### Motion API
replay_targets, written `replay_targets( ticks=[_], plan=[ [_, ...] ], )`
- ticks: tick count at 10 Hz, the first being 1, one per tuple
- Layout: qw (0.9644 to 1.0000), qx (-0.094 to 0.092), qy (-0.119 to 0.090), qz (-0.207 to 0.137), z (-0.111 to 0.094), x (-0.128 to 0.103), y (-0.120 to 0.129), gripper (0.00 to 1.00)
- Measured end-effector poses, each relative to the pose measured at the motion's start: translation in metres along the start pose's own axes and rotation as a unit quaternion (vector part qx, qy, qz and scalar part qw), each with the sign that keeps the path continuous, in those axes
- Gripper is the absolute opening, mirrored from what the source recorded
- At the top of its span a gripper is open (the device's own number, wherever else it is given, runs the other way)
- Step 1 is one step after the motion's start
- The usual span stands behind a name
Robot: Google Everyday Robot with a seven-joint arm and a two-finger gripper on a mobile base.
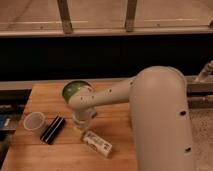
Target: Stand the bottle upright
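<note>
On the wooden tabletop (45,95), a clear plastic cup (34,121) stands at the left edge, with a black rectangular bar (53,129) lying just right of it. Farther back sits a green bowl (74,89), partly hidden by the robot arm (150,105). The tool (83,124) points down near the middle, closed, at the cap end of the bottle (97,143). The bottle lies on its side, running toward the near right.
</note>
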Motion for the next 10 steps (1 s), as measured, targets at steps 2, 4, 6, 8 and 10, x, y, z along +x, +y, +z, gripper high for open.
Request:
replay_targets(
  ticks=[2, 4, 6, 8, 10],
  plan=[
    [0.9999, 0.009, 0.001, -0.004, -0.007, -0.002, -0.002, 0.0],
    [0.9996, 0.026, 0.003, -0.006, -0.022, -0.004, -0.009, 0.0],
    [0.9992, 0.039, 0.001, -0.004, -0.041, -0.006, -0.028, 0.0],
    [0.9989, 0.047, -0.003, -0.001, -0.063, -0.006, -0.057, 0.0],
    [0.9982, 0.06, -0.004, 0.0, -0.09, -0.009, -0.078, 0.0]
  ],
)
